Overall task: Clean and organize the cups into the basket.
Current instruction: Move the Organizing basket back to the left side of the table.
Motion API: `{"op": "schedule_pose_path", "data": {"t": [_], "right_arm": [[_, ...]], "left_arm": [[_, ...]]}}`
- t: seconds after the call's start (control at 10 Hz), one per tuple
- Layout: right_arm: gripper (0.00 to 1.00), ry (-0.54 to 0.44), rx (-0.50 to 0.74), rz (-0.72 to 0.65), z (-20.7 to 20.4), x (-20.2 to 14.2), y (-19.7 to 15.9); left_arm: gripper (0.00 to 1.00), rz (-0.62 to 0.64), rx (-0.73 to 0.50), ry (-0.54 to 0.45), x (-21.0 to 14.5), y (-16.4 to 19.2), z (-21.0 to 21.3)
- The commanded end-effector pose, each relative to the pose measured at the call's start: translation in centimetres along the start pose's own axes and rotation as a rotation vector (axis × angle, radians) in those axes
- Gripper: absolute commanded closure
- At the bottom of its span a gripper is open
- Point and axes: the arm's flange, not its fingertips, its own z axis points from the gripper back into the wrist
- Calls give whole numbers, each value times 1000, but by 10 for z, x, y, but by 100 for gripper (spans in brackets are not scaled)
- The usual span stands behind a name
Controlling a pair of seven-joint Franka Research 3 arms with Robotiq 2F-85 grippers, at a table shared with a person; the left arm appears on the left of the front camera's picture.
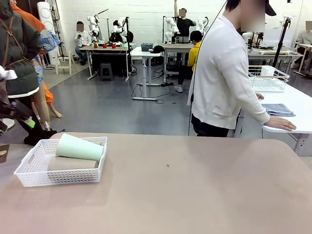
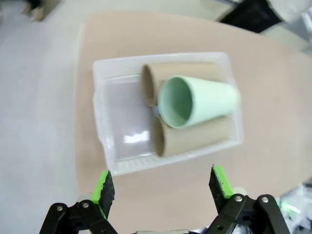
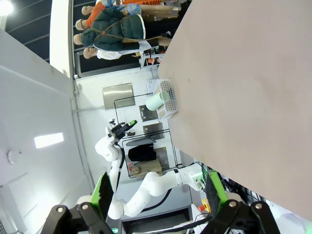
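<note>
Three cups lie in basket; left tool & right tool both wide, empty

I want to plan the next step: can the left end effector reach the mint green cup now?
Probably yes. The left end effector hangs open above the basket, and the mint green cup lies uncovered on top.

My basket sits near the bench's left edge, toward its far side; in it two cups lie side by side, a third cup lying on them
</note>
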Motion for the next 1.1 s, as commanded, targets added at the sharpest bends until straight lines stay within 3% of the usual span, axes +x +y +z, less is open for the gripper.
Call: {"op": "schedule_pose_path", "data": {"t": [0.0,0.2,0.4,0.8,1.0], "right_arm": [[0,2,1,7,-3,-4,1],[0,2,1,7,-3,-4,1],[0,2,1,7,-3,-4,1],[0,2,1,7,-3,-4,1],[0,2,1,7,-3,-4,1]], "left_arm": [[0,-9,-343,93,2,48,58],[0,-50,-653,122,-3,85,96],[0,-44,-838,176,-3,113,105],[0,29,-1072,240,-2,165,62],[0,55,-1031,230,-7,170,62]]}}
